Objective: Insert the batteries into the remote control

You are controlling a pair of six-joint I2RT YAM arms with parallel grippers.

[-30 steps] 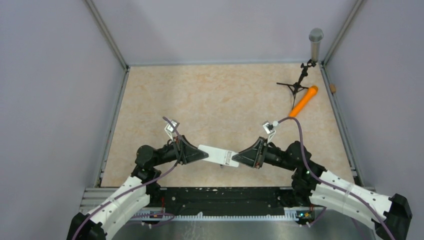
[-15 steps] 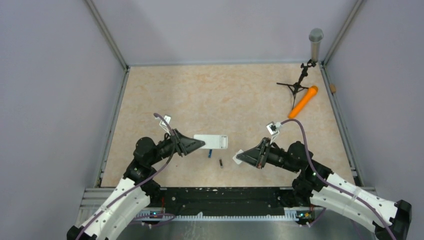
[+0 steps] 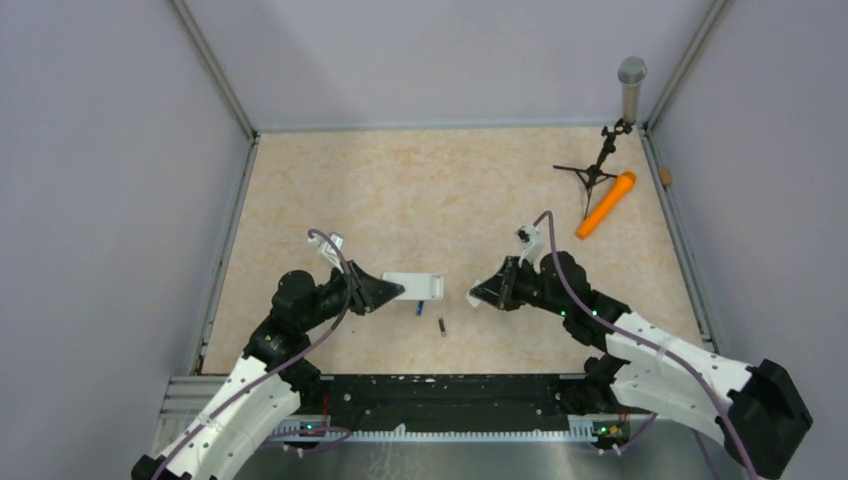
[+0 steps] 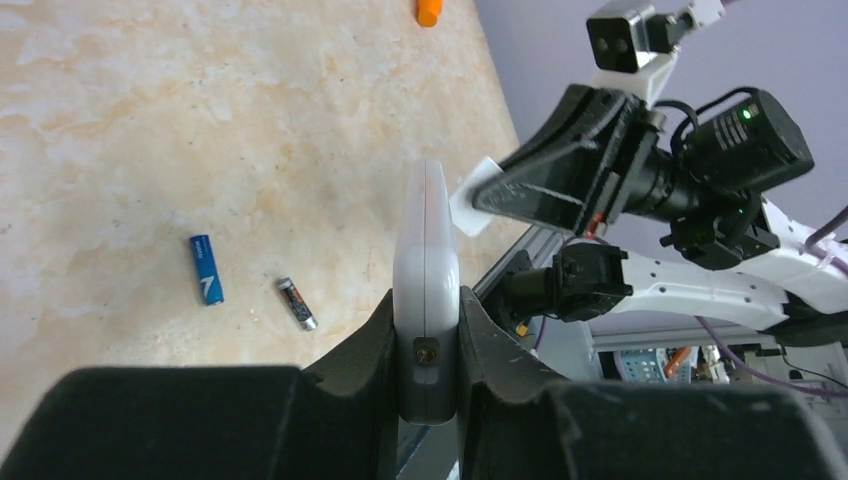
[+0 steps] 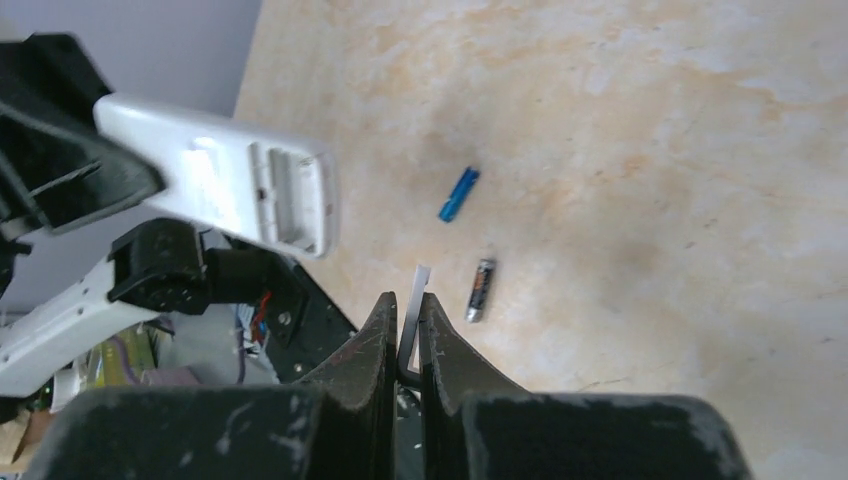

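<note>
Left tool clamped on 1 remote control, battery bay open, held above worktop; right tool pinches 1 thin white cover; 2 cells loose on worktop between them: blue battery, dark battery.

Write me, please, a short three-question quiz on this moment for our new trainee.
1. Fill in: the blue battery and the dark battery both lie loose on the ____.
2. True or false: the left gripper is shut on the remote control.
3. What does the right gripper hold? A) the blue battery B) a thin white piece C) nothing

Key: 1 table; 2 true; 3 B.
</note>
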